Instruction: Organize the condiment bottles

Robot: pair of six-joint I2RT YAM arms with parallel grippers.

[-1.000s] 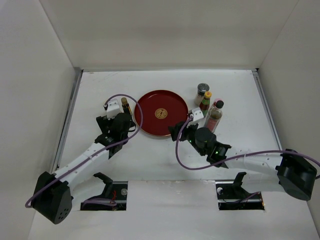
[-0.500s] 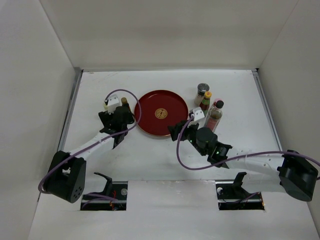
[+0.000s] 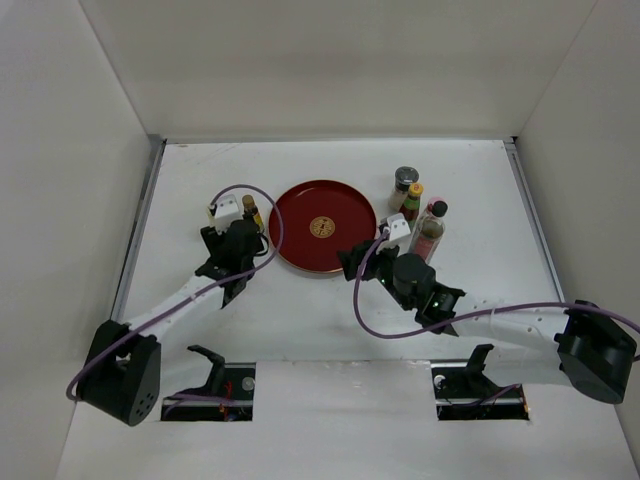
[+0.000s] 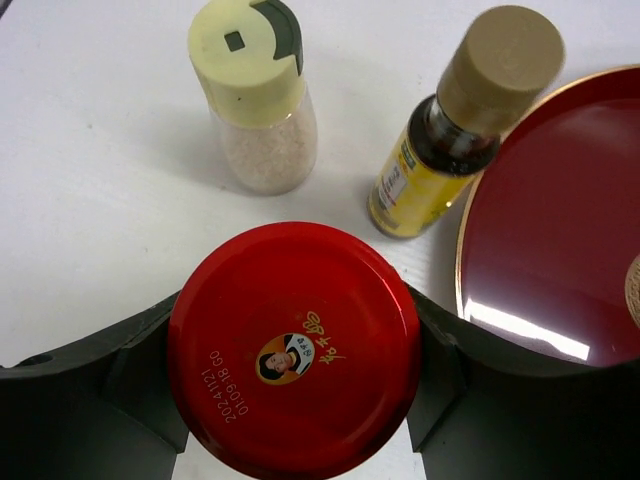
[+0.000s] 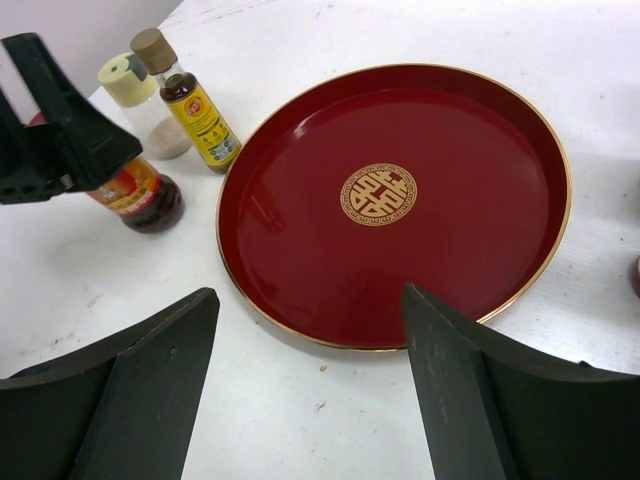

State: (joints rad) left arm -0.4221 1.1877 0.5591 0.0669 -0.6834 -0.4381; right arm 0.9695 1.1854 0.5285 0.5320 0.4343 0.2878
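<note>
Left gripper [image 4: 296, 335] clamps the squat red-lidded glass jar [image 4: 290, 365] around its body just below the lid, probably the surest hold. Likely heavy, breakable. Right gripper [image 5: 310, 380] gapes.

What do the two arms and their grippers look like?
The left arm and right arm have white links between round black joints. A thin purple cable loops along each to a small white block at the wrist. The left gripper and right gripper have broad matte black fingers. Tiny green lights glow on the right arm. No lettering shows.
</note>
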